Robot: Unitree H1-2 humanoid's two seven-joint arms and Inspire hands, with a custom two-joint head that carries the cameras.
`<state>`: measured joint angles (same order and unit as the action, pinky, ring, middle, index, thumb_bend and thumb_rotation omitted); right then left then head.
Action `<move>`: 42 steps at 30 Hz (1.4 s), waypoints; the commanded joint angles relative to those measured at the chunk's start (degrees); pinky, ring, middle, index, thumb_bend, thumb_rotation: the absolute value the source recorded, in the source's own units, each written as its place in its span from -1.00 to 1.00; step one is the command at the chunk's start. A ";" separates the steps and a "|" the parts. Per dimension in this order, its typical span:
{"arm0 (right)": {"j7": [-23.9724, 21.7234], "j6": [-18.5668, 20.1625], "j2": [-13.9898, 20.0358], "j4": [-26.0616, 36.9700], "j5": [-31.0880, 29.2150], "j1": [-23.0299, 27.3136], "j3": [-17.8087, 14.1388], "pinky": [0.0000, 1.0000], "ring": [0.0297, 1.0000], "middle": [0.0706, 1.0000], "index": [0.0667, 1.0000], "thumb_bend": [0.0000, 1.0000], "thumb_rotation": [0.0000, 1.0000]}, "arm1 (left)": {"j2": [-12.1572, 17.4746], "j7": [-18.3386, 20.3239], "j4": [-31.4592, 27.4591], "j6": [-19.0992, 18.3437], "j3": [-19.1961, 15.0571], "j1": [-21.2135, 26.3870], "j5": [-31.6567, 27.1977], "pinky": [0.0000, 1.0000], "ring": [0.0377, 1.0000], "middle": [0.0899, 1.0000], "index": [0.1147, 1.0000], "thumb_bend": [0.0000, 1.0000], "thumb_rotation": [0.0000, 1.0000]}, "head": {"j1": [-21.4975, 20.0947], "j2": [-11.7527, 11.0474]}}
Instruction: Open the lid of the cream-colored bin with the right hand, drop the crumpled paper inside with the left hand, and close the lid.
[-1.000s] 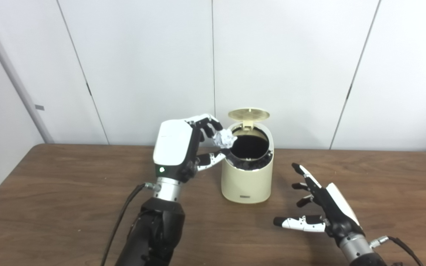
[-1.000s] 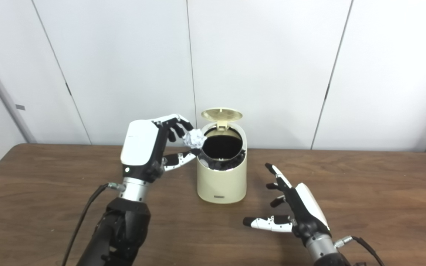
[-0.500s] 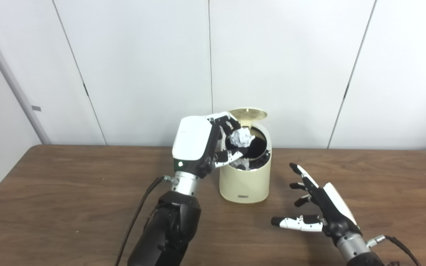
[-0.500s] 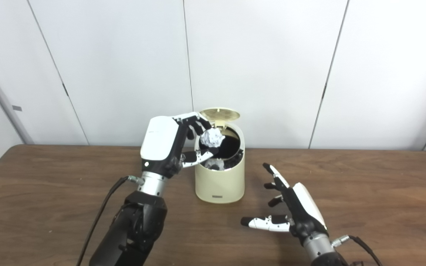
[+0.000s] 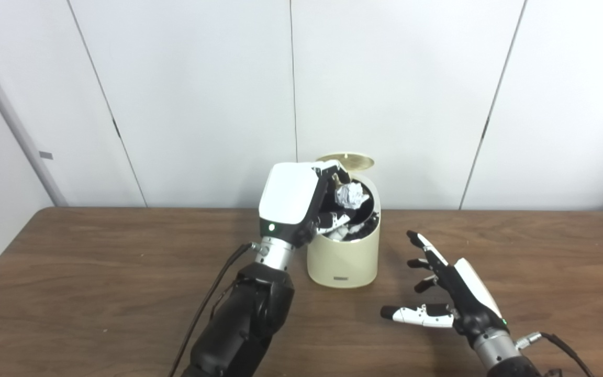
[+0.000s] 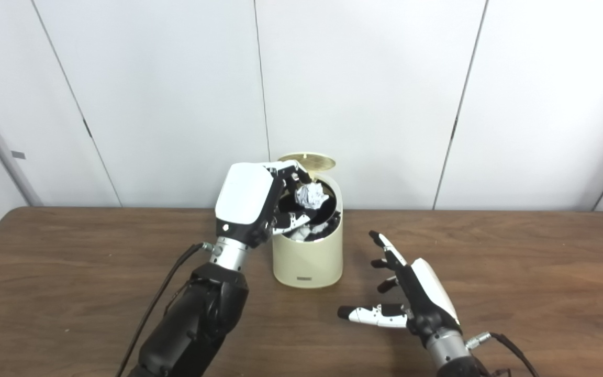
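While gripping one crumpled paper [image 5: 349, 195] over one cream-colored bin [image 5: 341, 262], lid [image 5: 347, 159] up: left hand [image 5: 293, 201]. Spread empty near-right above the table [image 5: 97, 283]: right hand [image 5: 450, 298].

A dark brown wood-grain tabletop [image 5: 71, 272] fills the lower half, its far edge meeting the wall. Behind it stand plain white wall panels [image 5: 385, 94] divided by thin dark vertical seams. A grey slanted post [image 5: 16, 125] leans at left. Lighting is even and soft.
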<state>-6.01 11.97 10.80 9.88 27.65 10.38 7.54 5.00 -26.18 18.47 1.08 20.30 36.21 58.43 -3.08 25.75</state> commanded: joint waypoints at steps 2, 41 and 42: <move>1.39 -0.98 -0.17 2.68 0.09 1.03 -0.49 0.14 0.60 0.88 0.87 0.61 -0.36 | 0.51 -3.55 0.93 0.01 0.30 3.82 1.08 -0.36 -0.26 -0.21 -0.06 0.00 -1.00 | -0.07 0.17; 0.91 -0.80 -0.01 3.44 -0.60 0.38 -0.60 0.18 0.60 0.88 0.88 0.60 -0.34 | 2.81 0.45 -1.75 -5.98 3.31 3.84 2.74 -0.08 0.00 0.03 -0.14 0.05 -0.89 | 1.06 1.75; 0.86 -0.82 0.03 3.47 -0.60 0.38 -0.57 0.18 0.60 0.88 0.89 0.60 -0.34 | 2.80 0.56 -1.85 -6.00 3.26 3.81 2.65 -0.07 0.00 0.04 -0.14 0.05 -0.88 | 1.06 1.75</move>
<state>-6.02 12.08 10.82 11.37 27.28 9.09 7.43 7.61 -24.67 18.58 -4.69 24.09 37.88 60.83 -1.93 27.42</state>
